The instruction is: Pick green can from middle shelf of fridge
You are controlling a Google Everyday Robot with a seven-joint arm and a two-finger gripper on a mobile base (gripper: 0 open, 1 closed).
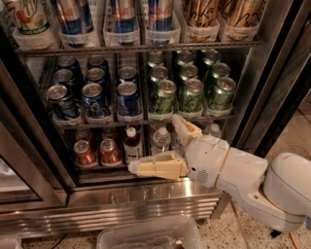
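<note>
Several green cans stand in three lanes on the right half of the middle shelf [146, 120] of the open fridge [146, 209]; the front ones are at left [163, 97], centre [191, 95] and right [221, 94]. My gripper [153, 143] is open and empty, its cream fingers spread wide. One finger [183, 128] points up toward the shelf rail below the green cans. The other finger [158, 168] lies level in front of the bottom shelf. The gripper sits below the green cans and touches none.
Blue cans [129, 99] fill the left half of the middle shelf. Small red cans [85, 153], a dark bottle [132, 144] and water bottles [160, 141] stand on the bottom shelf. Tall cans [160, 14] sit above. A clear plastic bin [148, 236] lies on the floor.
</note>
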